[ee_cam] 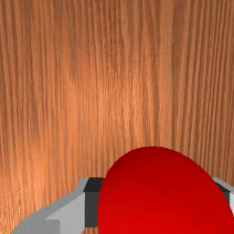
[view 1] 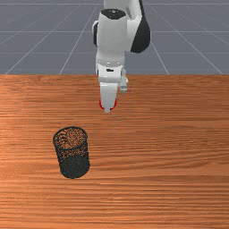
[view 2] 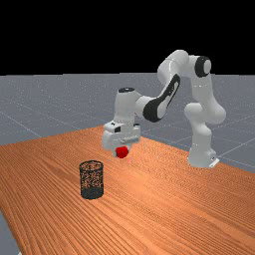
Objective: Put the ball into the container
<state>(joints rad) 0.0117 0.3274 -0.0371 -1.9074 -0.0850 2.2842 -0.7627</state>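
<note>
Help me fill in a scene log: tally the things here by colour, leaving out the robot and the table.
Red: 1, the ball
Black: 1, the mesh container
Total: 2

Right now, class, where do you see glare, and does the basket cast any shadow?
Far view: pale sheen on the table, no visible shadow from the basket, black backdrop. Front view: table lit fairly evenly. Wrist view: soft glow on the table, no highlight on the ball.
</note>
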